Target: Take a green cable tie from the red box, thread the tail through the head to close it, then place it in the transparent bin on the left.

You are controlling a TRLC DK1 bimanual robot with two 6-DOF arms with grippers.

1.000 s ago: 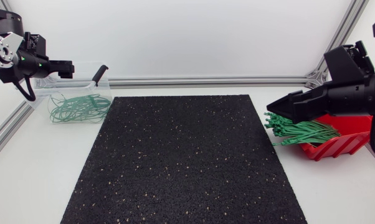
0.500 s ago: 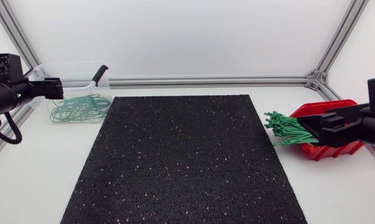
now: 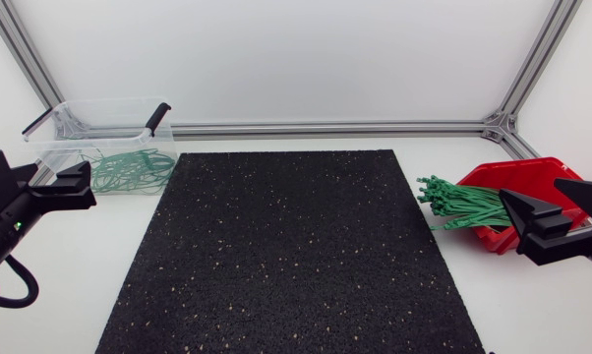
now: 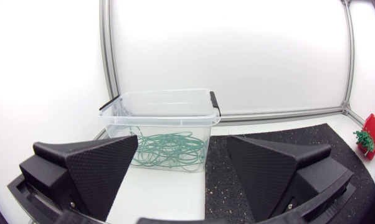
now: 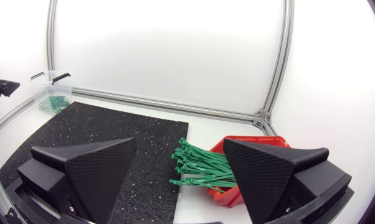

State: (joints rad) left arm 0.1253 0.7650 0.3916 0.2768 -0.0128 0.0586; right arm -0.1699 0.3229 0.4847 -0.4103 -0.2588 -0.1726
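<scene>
Both our left hand [image 3: 88, 185] and right hand [image 3: 529, 189] gape empty, green cable ties [image 3: 468, 208] spilling from the red box [image 3: 534, 169] at the worktop's [image 3: 70, 285] right edge, looped ties [image 3: 129, 167] lying in the clear bin [image 3: 99, 116] at its far left corner.

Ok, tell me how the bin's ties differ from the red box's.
The bin ties are closed into loops; the box ties are straight and open. The bin ties lie tangled inside the bin; the box ties lie side by side, poking out over the box edge. Both are green.
</scene>
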